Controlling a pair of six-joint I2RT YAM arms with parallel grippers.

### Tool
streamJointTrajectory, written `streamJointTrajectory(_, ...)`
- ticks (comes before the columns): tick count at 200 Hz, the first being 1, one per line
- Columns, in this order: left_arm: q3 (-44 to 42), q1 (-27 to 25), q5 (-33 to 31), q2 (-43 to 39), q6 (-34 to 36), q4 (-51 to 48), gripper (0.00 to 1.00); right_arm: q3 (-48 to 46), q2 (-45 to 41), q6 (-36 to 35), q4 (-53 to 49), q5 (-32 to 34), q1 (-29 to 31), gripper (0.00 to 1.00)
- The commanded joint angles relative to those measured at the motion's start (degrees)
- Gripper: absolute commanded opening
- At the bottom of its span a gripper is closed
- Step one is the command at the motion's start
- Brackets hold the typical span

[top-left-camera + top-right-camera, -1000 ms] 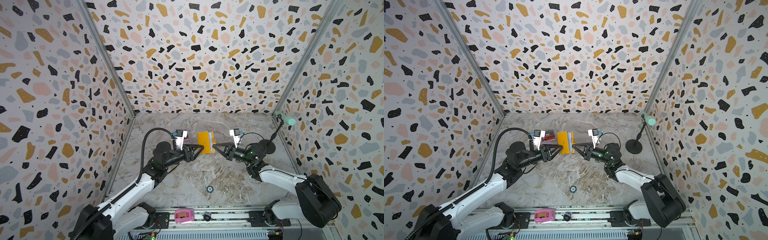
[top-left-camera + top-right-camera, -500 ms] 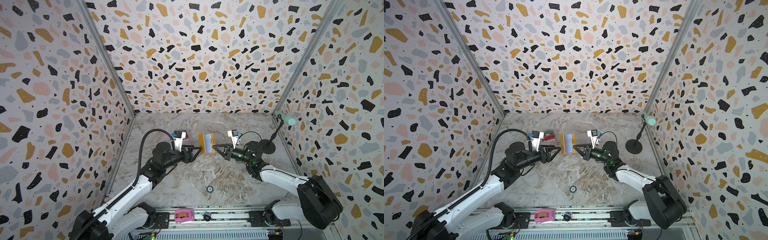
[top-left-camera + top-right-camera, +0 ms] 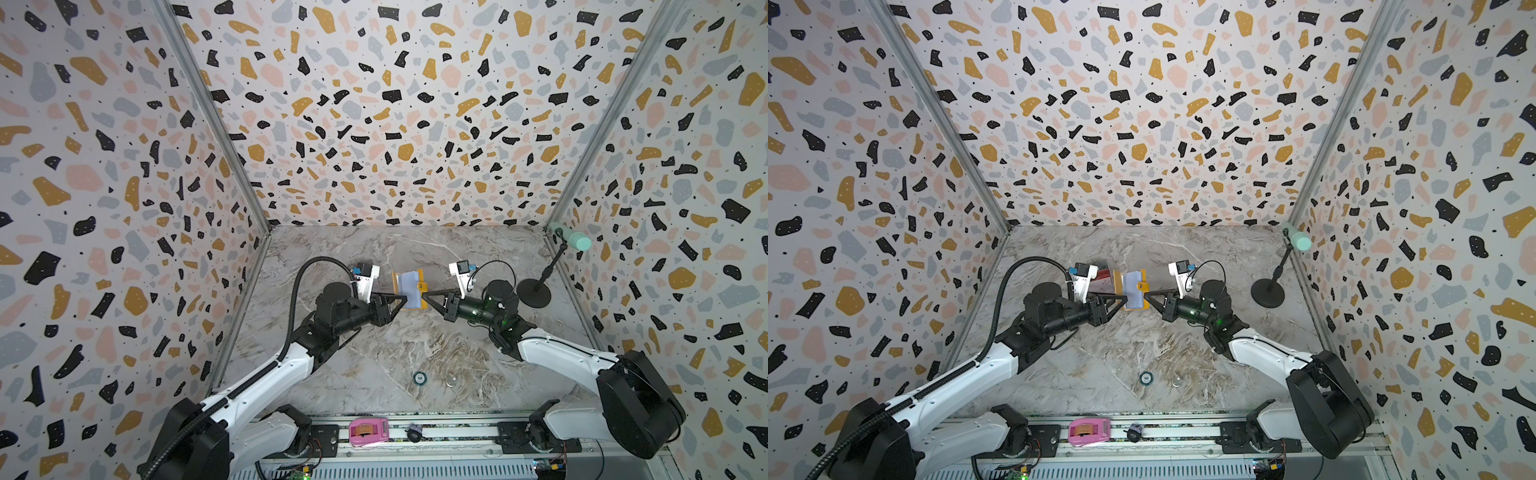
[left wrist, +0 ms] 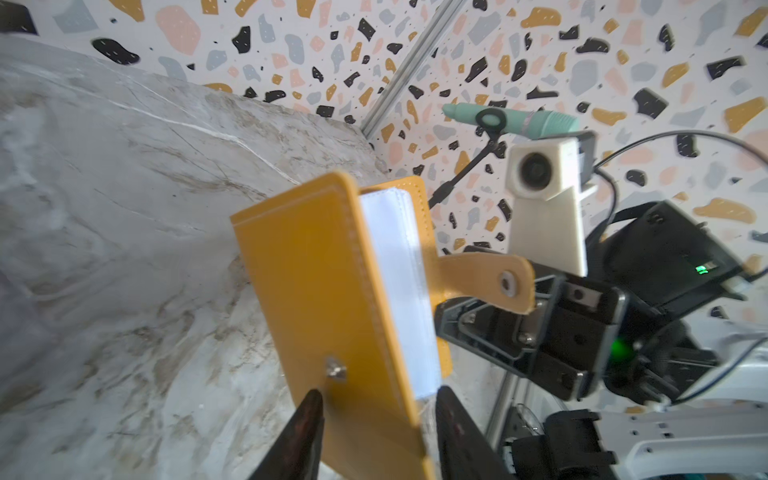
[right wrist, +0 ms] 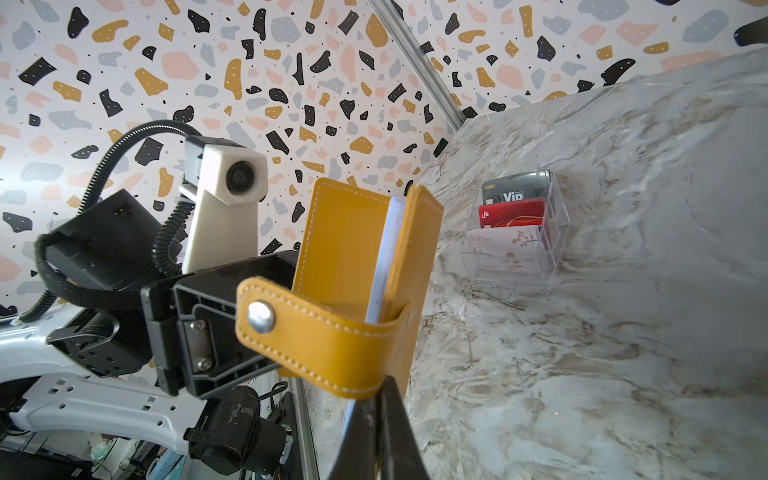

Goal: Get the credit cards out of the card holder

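Dead centre in both top views, the card holder [image 3: 410, 289] hangs clear of the marble table [image 3: 374, 340]. Its long axis runs up the frame, crosswise to the two arms facing each other. Right gripper [image 5: 380, 384] is pinched tight on the cover that carries the snap tab [image 5: 307, 336]. Left gripper [image 4: 378, 392] straddles the other cover and the sleeves, and I can't tell whether it's biting. Three credit cards [image 3: 1106, 279] show just up-left of the holder in a top view, racked in a clear stand [image 5: 555, 249]. Whether the sleeves hold any more, can't say. Next, by my read, the left arm draws toward frame left to spread the covers.
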Motion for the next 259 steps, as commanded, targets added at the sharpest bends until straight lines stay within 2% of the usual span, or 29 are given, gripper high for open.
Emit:
streamJointTrajectory(1,1.2,-0.2,-1.7,1.1,1.0,-1.1,0.29,2.7,-1.7,-2.5,-1.8,1.6,0.6,0.0)
streamJointTrajectory(79,-2.3,-0.2,-4.2,2.2,1.0,-0.3,0.1,5.1,-0.7,-5.1,-7.8,4.0,1.8,0.0)
streamJointTrajectory(120,-5.1,-0.2,-5.6,3.6,1.2,0.8,0.04,5.4,-0.2,-5.7,-9.6,2.8,2.2,0.0)
streamJointTrajectory(189,-7.7,-0.2,-7.4,2.4,0.6,-0.3,0.02,4.8,1.3,-8.0,-16.2,7.2,2.4,0.0)
streamJointTrajectory(259,-11.4,-0.2,-6.8,2.4,0.8,-0.8,0.0,4.7,7.5,-8.8,-20.2,7.7,2.4,0.0)
